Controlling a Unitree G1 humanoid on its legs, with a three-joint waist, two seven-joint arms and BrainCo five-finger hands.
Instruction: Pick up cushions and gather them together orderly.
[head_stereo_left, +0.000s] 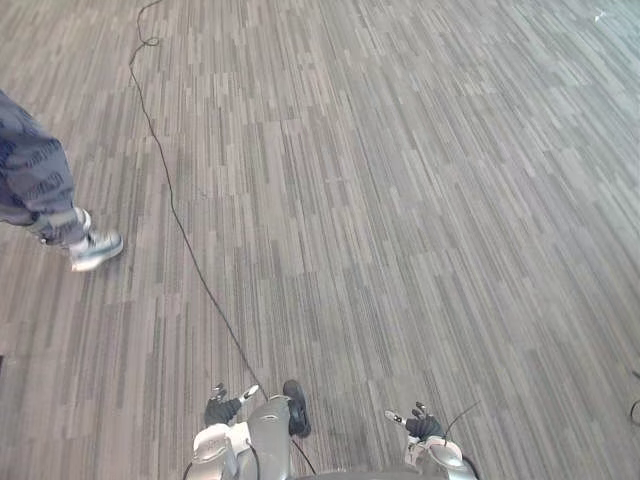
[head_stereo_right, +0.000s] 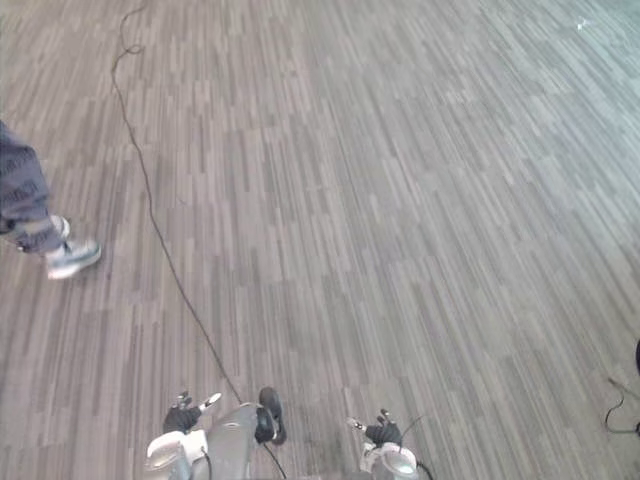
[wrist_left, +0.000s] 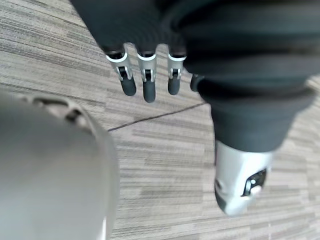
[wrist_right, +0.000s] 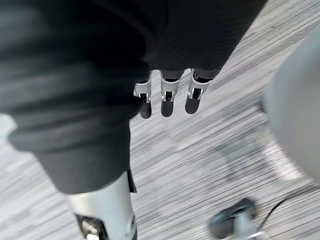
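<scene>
Left eye view puts your left hand (head_stereo_left: 222, 408) low at the bottom edge, above the grey striped carpet floor (head_stereo_left: 420, 180), with your right hand (head_stereo_left: 424, 425) across from it at about the same height. Your left wrist view has that hand's fingers (wrist_left: 145, 87) hanging straight and relaxed, with nothing in their grasp. Your right wrist view shows the right hand just as loose and empty above the carpet. Off to your left, well apart from both hands, a person's leg (head_stereo_left: 35, 180) in blue jeans ends in a light shoe (head_stereo_left: 95, 250) planted on the floor.
</scene>
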